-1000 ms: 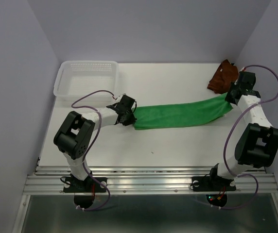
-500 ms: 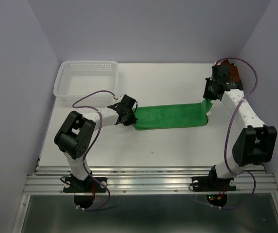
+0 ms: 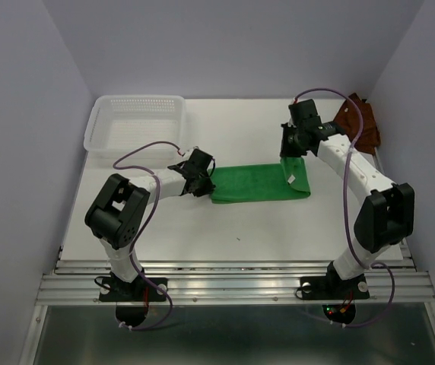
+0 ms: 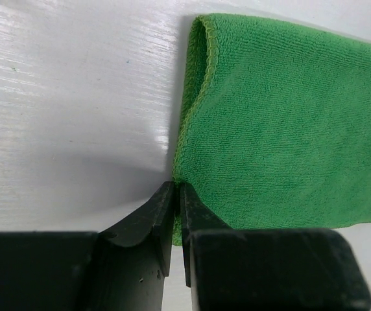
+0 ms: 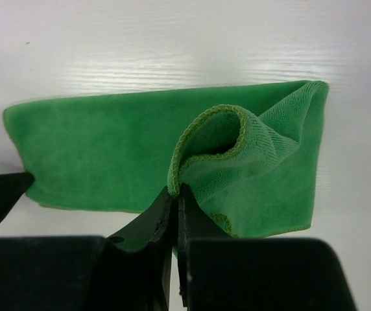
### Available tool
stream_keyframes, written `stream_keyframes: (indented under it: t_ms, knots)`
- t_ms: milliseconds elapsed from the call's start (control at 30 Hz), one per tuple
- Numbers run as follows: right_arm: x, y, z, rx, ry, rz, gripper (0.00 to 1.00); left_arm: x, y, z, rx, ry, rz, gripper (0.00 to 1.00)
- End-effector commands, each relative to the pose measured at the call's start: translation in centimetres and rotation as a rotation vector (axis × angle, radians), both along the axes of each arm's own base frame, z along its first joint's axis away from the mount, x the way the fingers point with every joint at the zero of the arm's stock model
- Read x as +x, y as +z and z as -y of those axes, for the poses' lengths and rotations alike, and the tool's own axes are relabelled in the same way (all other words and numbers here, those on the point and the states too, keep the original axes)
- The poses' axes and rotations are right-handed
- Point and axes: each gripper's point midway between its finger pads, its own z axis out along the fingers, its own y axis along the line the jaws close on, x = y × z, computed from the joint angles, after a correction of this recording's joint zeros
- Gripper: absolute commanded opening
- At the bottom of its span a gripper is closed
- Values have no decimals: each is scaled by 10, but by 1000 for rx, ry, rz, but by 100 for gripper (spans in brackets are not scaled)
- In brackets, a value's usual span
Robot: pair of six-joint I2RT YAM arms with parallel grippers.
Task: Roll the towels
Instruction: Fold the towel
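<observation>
The green towel (image 3: 255,183) lies as a strip across the middle of the table, its right end folded back over itself. My left gripper (image 3: 201,181) is shut on the towel's left edge, seen in the left wrist view (image 4: 176,189) on the hem of the green towel (image 4: 283,129). My right gripper (image 3: 292,151) is shut on the towel's right end and holds it lifted and curled over the strip; the right wrist view (image 5: 176,193) shows the hem of the green towel (image 5: 107,149) pinched. The rust towel (image 3: 358,120) lies crumpled at the far right.
A white perforated basket (image 3: 135,124) stands at the back left. Purple-grey walls close in the table on the left, back and right. Metal rails run along the near edge by the arm bases.
My right gripper has carried the towel's right end leftward, folding it back over the strip, so the strip looks shorter. The left gripper has kept its hold and has not moved.
</observation>
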Motion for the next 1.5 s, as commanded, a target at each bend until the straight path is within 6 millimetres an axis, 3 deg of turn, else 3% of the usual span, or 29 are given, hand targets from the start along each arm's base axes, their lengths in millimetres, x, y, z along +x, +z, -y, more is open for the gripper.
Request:
stream_keyframes:
  t_ms: [0,300,500,933,1133,1300,1467]
  knots:
    - [8,22,-42,106,67,41,1,6,19,3,-29,-3,65,20]
    - [5,16,-112,160,143,14,1,3,19,3,-37,-6,67,20]
    - [5,17,-139,181,174,21,3,3,21,3,-39,-10,74,20]
    - [9,15,-164,210,191,27,5,4,21,3,-34,-7,74,20]
    - [12,3,-172,207,191,7,5,4,22,3,-34,-8,76,20]
    - [9,-2,-190,235,234,-9,5,4,21,2,-32,-7,71,20]
    - [8,-23,-199,232,249,-49,5,4,20,2,-29,-6,71,20]
